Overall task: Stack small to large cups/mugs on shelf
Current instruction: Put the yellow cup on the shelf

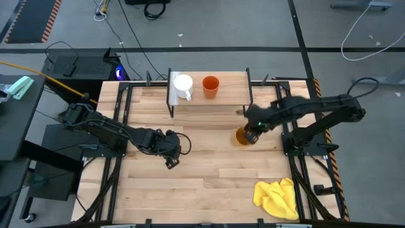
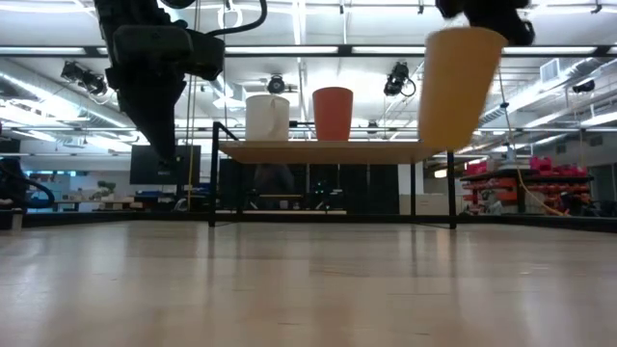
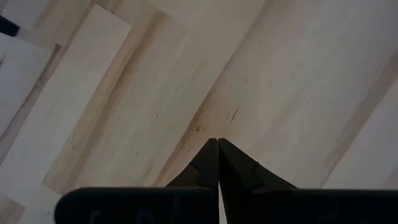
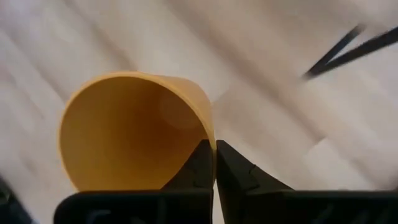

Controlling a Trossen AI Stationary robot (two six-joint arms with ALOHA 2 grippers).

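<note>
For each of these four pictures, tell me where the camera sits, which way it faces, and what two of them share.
High view: above the table, looking straight down; both arms, left gripper, right gripper, shelf, yellow cloth.
Low view: at tabletop height, facing level toward the shelf and room; arms enter from above.
Left wrist view: on the left arm, facing bare tabletop past its shut fingers.
Right wrist view: on the right arm, its fingers pinching the mustard-yellow cup by its rim.
Shared: high and low views both show the white mug and orange-red cup on the shelf.
</note>
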